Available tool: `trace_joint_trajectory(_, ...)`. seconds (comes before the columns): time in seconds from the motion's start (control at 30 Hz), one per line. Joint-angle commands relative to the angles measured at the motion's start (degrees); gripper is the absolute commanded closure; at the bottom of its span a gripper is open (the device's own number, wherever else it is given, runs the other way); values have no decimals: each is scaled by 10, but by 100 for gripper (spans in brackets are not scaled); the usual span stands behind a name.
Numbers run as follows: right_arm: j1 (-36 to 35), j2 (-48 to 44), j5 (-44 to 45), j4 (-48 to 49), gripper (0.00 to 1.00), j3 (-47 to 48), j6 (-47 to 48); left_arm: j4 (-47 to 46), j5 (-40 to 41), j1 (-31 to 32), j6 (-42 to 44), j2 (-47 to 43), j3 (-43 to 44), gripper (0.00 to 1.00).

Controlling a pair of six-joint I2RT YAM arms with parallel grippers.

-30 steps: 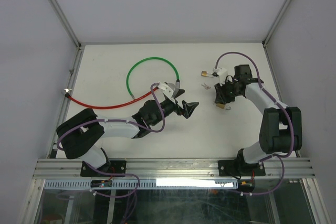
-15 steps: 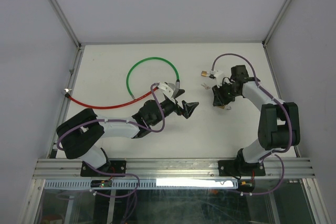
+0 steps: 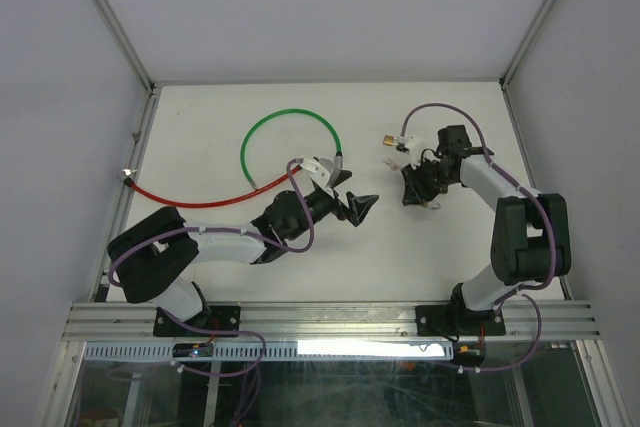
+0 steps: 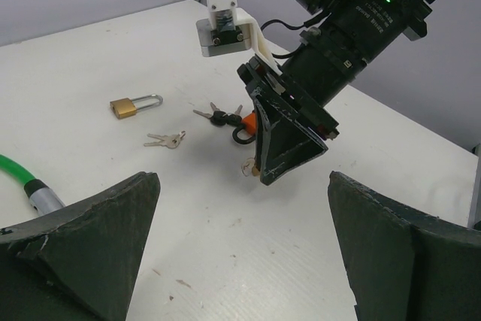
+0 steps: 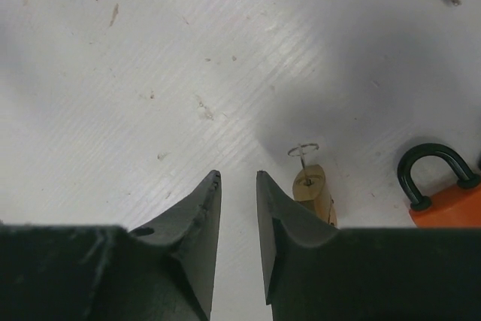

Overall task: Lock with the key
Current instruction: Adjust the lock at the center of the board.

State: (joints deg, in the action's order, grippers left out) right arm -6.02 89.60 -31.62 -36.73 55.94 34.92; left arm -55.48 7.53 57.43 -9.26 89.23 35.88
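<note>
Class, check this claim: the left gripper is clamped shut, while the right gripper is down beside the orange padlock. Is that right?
Not quite. The left gripper is wide open, not clamped shut: the left wrist view shows its fingers far apart, gripping nothing. The right gripper is indeed down beside the orange padlock.

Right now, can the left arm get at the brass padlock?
Probably yes: the left pincer stands open facing the brass padlock, with only small keys on the table between; the right arm hangs off to the side.
</note>
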Motion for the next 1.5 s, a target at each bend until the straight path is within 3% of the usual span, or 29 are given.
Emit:
trace_joint_trajectory(0.0,-11,-26,-57,-9,71,15,15,-38,0,5,14,-23,-4,1)
trace_joint_trajectory(0.37,-18,-137,-151,-5,67,17,6,-26,6,-14,-17,-26,-2,1)
trace_joint_trajectory(0.7,-20,-228,-236,56,64,54,-104,4,-113,-160,-173,-10,21,1)
trace_joint_trajectory(0.8,-16,-246,-258,100,63,11,-117,75,-111,-189,-191,3,63,1)
trace_joint_trajectory(0.93,-2,-273,-259,160,61,-65,-123,279,-84,-231,-187,31,151,1)
trace_joint_trajectory(1.1,0,-277,-245,157,61,-65,-112,420,-11,-289,-166,63,205,1)
trace_joint_trajectory(1.47,1,-266,-191,146,61,-73,-74,459,12,-400,-175,51,158,5)
